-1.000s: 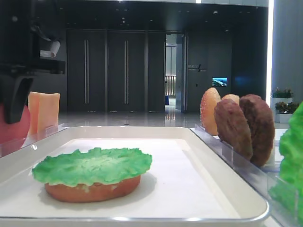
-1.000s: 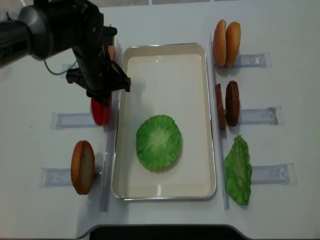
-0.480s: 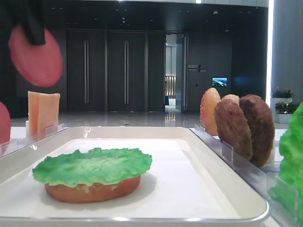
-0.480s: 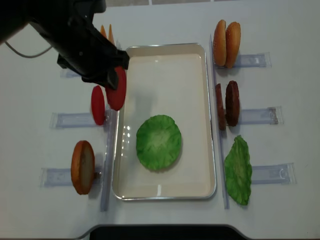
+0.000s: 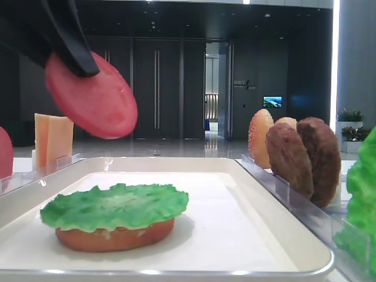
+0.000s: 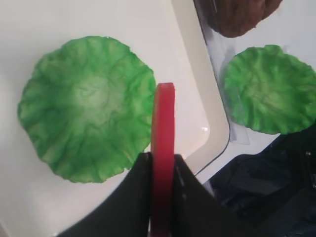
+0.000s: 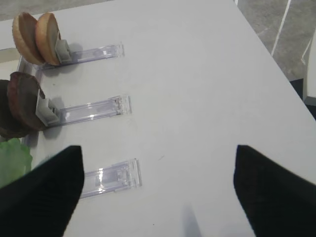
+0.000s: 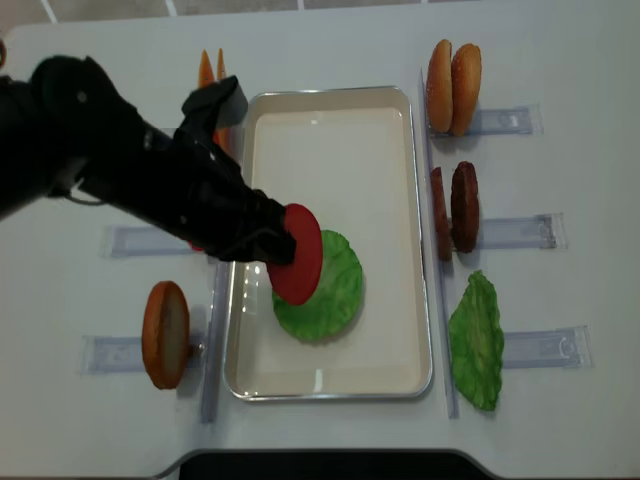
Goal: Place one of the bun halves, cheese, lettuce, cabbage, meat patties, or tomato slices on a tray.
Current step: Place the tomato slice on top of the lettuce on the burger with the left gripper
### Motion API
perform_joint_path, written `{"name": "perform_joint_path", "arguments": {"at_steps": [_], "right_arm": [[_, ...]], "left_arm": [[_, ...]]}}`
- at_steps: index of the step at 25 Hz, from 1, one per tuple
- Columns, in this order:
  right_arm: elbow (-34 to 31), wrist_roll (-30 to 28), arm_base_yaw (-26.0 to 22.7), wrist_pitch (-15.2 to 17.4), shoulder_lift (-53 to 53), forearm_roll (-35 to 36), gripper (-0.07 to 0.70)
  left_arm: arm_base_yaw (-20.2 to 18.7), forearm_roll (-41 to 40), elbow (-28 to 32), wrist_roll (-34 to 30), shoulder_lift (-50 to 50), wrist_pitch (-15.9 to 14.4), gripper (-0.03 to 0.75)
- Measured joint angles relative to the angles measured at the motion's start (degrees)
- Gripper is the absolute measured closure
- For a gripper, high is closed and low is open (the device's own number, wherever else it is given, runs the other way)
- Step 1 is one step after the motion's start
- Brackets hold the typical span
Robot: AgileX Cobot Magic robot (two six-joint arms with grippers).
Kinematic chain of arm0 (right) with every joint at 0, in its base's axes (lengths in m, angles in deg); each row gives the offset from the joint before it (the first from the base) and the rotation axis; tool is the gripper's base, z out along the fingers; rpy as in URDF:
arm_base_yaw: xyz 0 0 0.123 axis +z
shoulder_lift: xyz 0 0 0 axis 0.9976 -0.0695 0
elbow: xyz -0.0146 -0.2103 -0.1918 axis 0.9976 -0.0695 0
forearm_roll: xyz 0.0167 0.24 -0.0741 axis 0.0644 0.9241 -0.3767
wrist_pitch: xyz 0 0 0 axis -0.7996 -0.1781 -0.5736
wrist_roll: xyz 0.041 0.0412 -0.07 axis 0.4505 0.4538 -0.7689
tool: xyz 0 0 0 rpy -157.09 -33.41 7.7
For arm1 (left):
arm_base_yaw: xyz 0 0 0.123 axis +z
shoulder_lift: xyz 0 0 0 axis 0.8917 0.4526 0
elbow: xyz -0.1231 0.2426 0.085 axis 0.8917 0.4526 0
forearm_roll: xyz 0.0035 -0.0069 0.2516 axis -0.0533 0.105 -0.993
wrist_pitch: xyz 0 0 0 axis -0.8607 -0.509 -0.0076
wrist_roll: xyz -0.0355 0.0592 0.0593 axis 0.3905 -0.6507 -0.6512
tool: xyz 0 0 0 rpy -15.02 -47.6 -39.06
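Overhead, the left gripper [image 8: 272, 243] is pinched on a tomato slice [image 8: 299, 254] held tilted above the tray [image 8: 400, 100], just over the near edge of the lettuce [image 8: 335, 295], presumably to stack it. Low side view: slice [image 5: 91, 95] hangs well clear above the leaf on the bun half [image 5: 114, 238]; open air below. Left wrist view: slice [image 6: 163, 143] seen edge-on, tray rim [image 6: 210, 123] just beyond. Right wrist view: right gripper's fingers [image 7: 44, 190] spread wide, idle above bare table beside the clear racks [image 7: 89, 111].

No text, label, brand or number can be read anywhere.
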Motion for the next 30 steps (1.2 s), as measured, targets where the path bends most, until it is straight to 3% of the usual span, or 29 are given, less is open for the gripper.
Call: {"name": "perform_joint_path", "arguments": {"at_steps": [4, 13, 30], "right_arm": [[0.0, 0.0, 0.0, 0.0, 0.0, 0.0, 0.047], [0.0, 0.0, 0.0, 0.0, 0.0, 0.0, 0.047], [0.0, 0.0, 0.0, 0.0, 0.0, 0.0, 0.047]], "left_arm": [[0.0, 7.7, 3.1, -8.3, 0.7, 2.6, 0.659], [0.0, 16.9, 3.3, -16.1, 8.5, 4.2, 0.659], [0.0, 21.0, 3.3, -20.8, 13.7, 4.6, 0.659]]}}
